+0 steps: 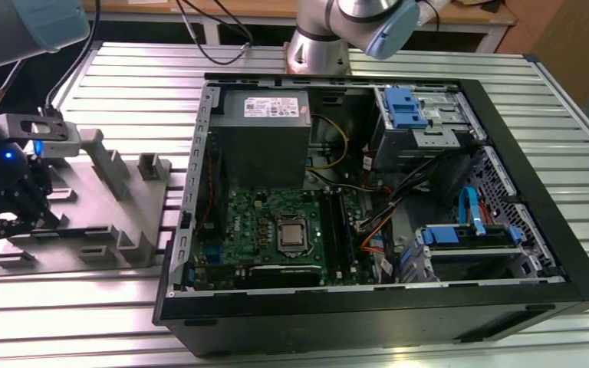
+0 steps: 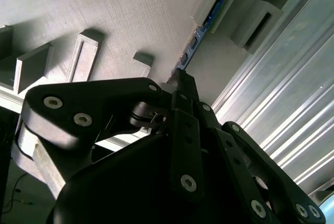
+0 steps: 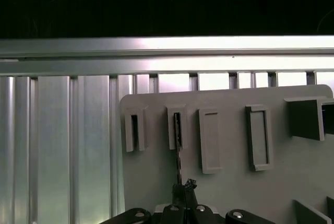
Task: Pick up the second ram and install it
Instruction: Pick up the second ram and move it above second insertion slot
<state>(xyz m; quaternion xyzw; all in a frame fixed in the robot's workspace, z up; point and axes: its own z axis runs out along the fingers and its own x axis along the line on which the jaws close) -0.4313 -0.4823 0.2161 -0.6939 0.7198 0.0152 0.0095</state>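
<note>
The second ram [image 3: 178, 145] is a thin dark stick standing on edge in a slot of the grey fixture tray [image 3: 229, 187]. Its blue-green edge [image 2: 201, 31] shows in the second wrist view, running from the slot toward my fingers. My gripper [image 3: 183, 188] is shut on the near end of the stick, fingertips pressed together around it [image 2: 180, 80]. In the exterior view the gripper [image 1: 13, 222] hangs over the tray [image 1: 110, 192] at that view's left. The stick still sits in its slot.
An open computer case [image 1: 540, 230] lies to the exterior view's right of the tray, with the green motherboard [image 1: 264, 222], silver CPU [image 1: 292, 234], grey power supply [image 1: 264, 130], cables and blue drive bays inside. Upright pegs [image 1: 100, 157] rise from the tray. The slatted metal table [image 1: 70, 307] lies beneath.
</note>
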